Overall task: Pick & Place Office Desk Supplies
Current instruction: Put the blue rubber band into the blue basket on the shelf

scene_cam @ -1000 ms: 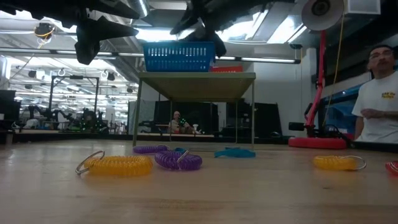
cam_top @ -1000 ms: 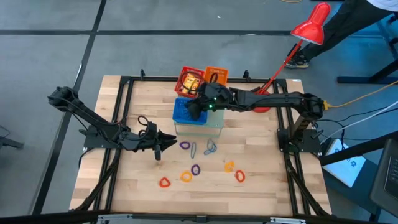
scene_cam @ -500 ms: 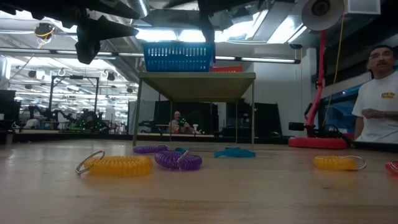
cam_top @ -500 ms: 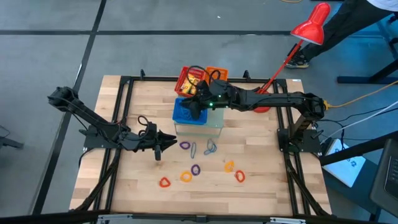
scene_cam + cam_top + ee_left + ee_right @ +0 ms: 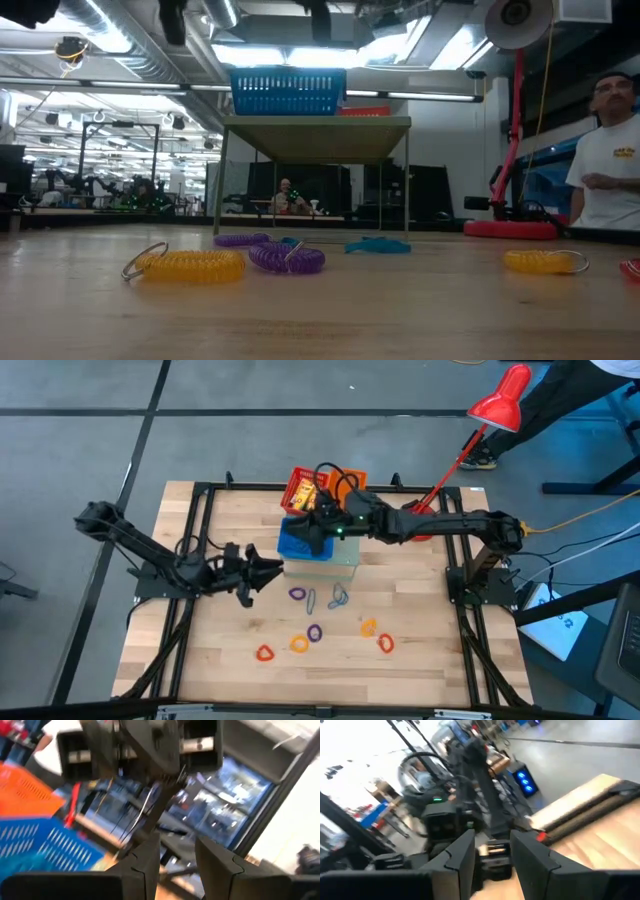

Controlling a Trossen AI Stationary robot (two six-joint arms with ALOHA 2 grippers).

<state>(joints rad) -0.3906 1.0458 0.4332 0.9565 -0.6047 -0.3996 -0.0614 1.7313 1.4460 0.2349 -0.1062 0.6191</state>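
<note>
Several small coiled loops lie flat on the wooden table: purple (image 5: 297, 594), blue-grey (image 5: 311, 600), blue (image 5: 340, 597), purple (image 5: 315, 632), orange (image 5: 299, 644), red (image 5: 264, 654), orange (image 5: 369, 627) and red (image 5: 386, 643). The low view shows an orange coil (image 5: 190, 265) and a purple coil (image 5: 287, 258) close up. Yellow pieces lie in the red basket (image 5: 303, 486). My left gripper (image 5: 268, 569) is open and raised, pointing level toward the blue basket (image 5: 303, 543). My right gripper (image 5: 305, 530) hovers above that basket, open and empty.
The blue basket (image 5: 288, 92) sits on a translucent raised stand (image 5: 340, 557), with an orange basket (image 5: 347, 480) behind it. A red desk lamp (image 5: 500, 400) rises from its base at the table's far right. A person (image 5: 608, 150) stands beyond the table. Bare wood lies along the near edge.
My left gripper has risen higher above the table, tipped from pointing down to level, and moved right toward the blue basket. My right gripper has lifted higher above the blue basket. The loops and baskets have stayed in place.
</note>
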